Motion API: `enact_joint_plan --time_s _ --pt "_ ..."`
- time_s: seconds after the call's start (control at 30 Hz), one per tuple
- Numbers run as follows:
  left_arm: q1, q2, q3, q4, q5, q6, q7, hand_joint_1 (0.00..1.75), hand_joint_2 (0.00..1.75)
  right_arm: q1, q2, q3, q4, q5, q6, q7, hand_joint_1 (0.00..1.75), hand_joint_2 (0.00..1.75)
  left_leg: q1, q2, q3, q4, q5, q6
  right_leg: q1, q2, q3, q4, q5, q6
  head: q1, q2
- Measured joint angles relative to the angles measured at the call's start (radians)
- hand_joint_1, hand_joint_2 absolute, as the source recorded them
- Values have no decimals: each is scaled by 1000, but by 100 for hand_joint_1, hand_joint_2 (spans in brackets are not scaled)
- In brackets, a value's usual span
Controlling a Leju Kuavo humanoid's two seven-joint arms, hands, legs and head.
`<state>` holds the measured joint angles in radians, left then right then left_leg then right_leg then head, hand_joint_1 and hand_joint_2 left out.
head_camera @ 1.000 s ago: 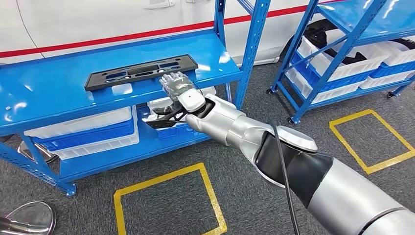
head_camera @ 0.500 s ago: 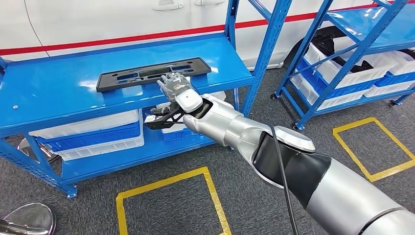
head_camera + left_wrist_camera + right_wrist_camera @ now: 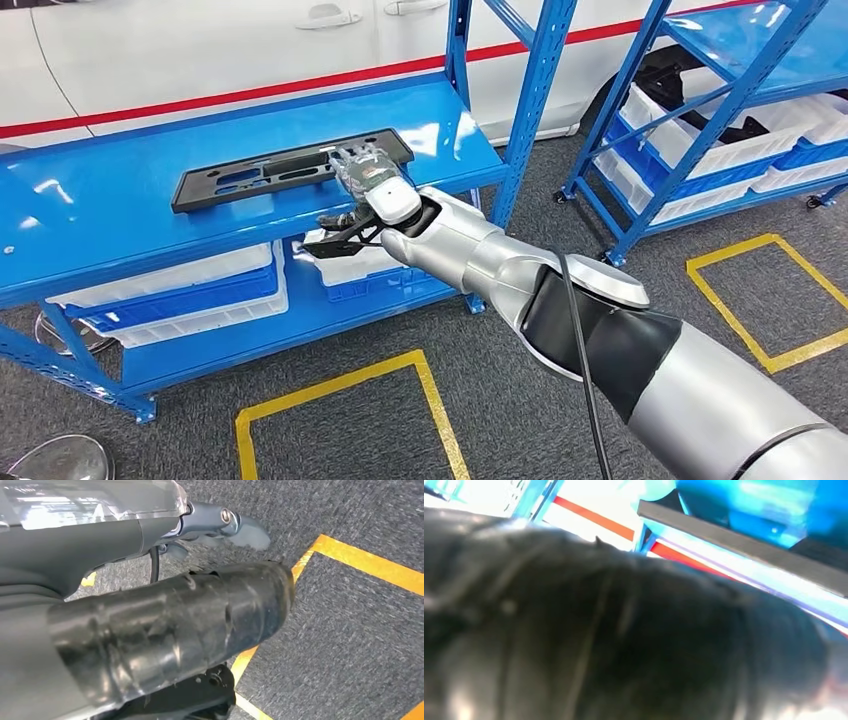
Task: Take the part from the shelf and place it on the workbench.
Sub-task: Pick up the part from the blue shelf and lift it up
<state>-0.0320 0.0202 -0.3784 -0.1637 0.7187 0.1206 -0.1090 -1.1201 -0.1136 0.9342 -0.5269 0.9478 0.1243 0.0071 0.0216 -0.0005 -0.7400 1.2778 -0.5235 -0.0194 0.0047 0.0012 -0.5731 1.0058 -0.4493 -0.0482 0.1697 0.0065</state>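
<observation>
A long black plastic part [image 3: 270,170] with cut-outs lies flat on the top board of the blue shelf [image 3: 110,200]. My right hand [image 3: 368,176] reaches in from the right. Its fingers lie stretched over the part's right section at the near edge, and its thumb shows below them. The part still rests on the board. In the right wrist view the hand [image 3: 614,640] is a dark blur, with the part's edge [image 3: 744,547] beyond it. In the left wrist view my left hand [image 3: 165,625] hangs over the grey carpet; its fingers show.
White and blue bins [image 3: 180,285] sit on the lower board. Blue uprights [image 3: 535,95] stand right of the hand. A second blue rack [image 3: 720,110] with bins stands at the right. Yellow floor squares [image 3: 340,420] mark the carpet. A white car [image 3: 200,50] is behind.
My right hand has moved slightly further over the right section of the part. The view has shifted a little; the part has not moved on the board.
</observation>
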Motion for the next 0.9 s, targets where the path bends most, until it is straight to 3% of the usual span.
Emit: enact_joint_plan --time_s 0.07,0.13,0.3,0.33,0.4,0.47,0.5,0.53,0.6,0.63,0.73,0.8,0.83,0.9 --pt "0 0 0 0 0 0 -1 0 0 1 1 0 1 2 0 1 0 0 0 1 38 -113 83 3 0 1 13 12 -19 4 0 0" --pt "-1 1 0 0 0 0 -2 0 0 -1 1 0 2 3 0 1 0 0 -4 1 79 -207 117 12 3 1 16 25 -36 13 0 0" --pt "-1 0 0 0 1 0 -3 0 0 -4 1 -1 4 4 -1 2 0 0 -2 -4 101 -244 102 36 3 1 5 47 -59 35 0 0" --pt "-1 -1 0 0 2 0 -3 0 0 -5 1 -1 5 5 -1 2 0 0 1 -3 107 -249 101 41 1 1 -12 81 -76 41 0 0" --pt "-2 -2 0 0 2 1 -2 0 0 -4 1 -1 7 5 -1 2 0 0 2 -3 117 -252 93 47 -8 0 -81 203 -119 53 0 0" --pt "-3 -2 0 0 2 2 -2 0 0 5 1 -1 10 6 0 2 0 0 3 -4 129 -252 84 48 -18 0 -148 299 -128 62 0 0" --pt "-2 -2 0 0 2 2 -2 0 0 8 1 -1 11 6 0 2 0 0 4 -5 136 -252 78 47 -22 0 -160 297 -104 65 0 0" --pt "-2 -2 0 0 2 3 -2 0 0 9 1 -1 13 6 0 2 0 0 6 -6 145 -252 72 45 -25 -1 -154 260 -64 66 0 0" --pt "-1 -3 0 0 3 3 -2 0 0 7 1 -2 15 6 -1 2 0 0 8 -7 161 -253 58 36 -25 -1 -113 134 19 63 0 0" --pt "-2 -3 0 0 3 3 -2 0 0 5 1 -2 16 6 -1 2 0 0 8 -8 165 -253 54 31 -22 -1 -92 83 39 59 0 0" --pt "-4 -3 0 0 3 3 -1 0 0 3 1 -2 17 7 -1 2 0 0 7 -8 169 -258 46 12 -13 1 -67 34 27 45 0 0" --pt "-4 -3 0 0 3 3 -1 0 0 3 1 -2 17 8 -1 2 0 0 9 -5 169 -250 35 1 -16 1 -54 22 20 35 0 0" --pt "-4 -3 0 0 3 3 0 0 0 1 1 -2 17 9 -1 2 0 0 9 -3 158 -223 20 -2 -18 1 -45 15 18 28 0 0" --pt "-3 -3 0 0 3 2 -1 0 0 0 4 -3 18 10 -1 2 0 0 8 -2 96 -104 -26 -2 -15 2 -30 9 11 16 0 0"
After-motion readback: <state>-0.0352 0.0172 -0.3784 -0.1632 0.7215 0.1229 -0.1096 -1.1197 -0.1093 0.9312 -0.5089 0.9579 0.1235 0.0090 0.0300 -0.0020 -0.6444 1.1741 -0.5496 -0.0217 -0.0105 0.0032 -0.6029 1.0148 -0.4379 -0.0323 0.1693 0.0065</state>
